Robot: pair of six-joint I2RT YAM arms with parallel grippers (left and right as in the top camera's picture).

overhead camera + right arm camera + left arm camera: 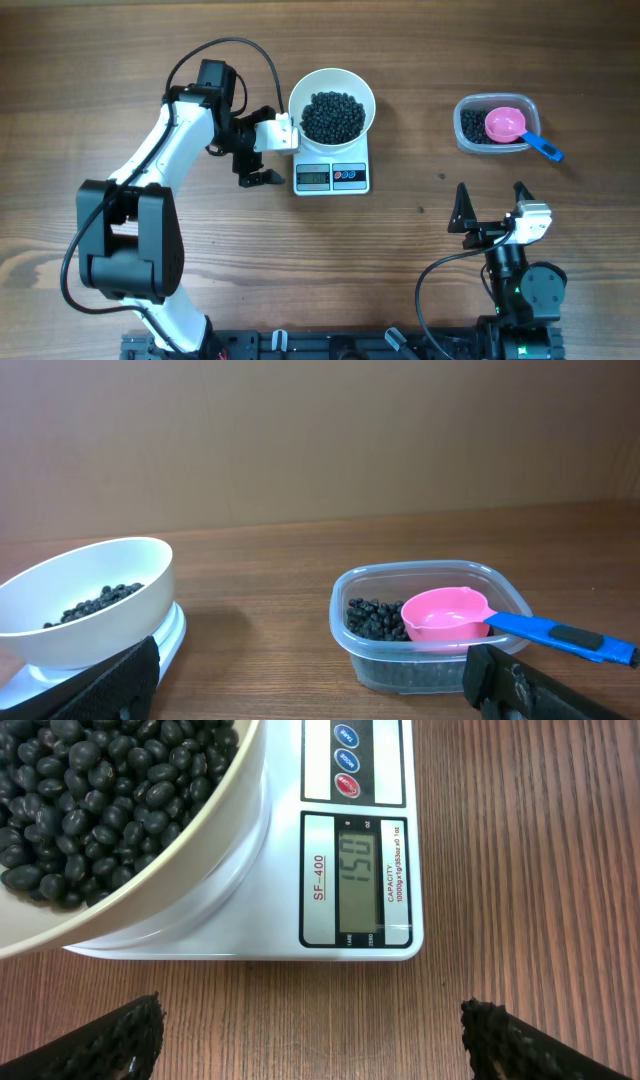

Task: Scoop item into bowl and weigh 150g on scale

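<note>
The white bowl (332, 96) sits on the white scale (332, 176) and holds a pile of black beans (333, 116). In the left wrist view the beans (100, 800) fill the bowl (190, 870), and the scale (360, 830) has digits lit on its display. My left gripper (250, 152) is open just left of the scale, nothing between its fingers (110, 1040). My right gripper (492, 205) is open near the front right, empty. A clear tub (495, 125) holds more beans (375, 618) and a pink scoop (447, 613) with a blue handle.
The tub (430, 625) stands at the back right with the scoop's blue handle (545, 148) sticking out over its right edge. Bare wooden table (420, 220) lies between the scale and the right gripper.
</note>
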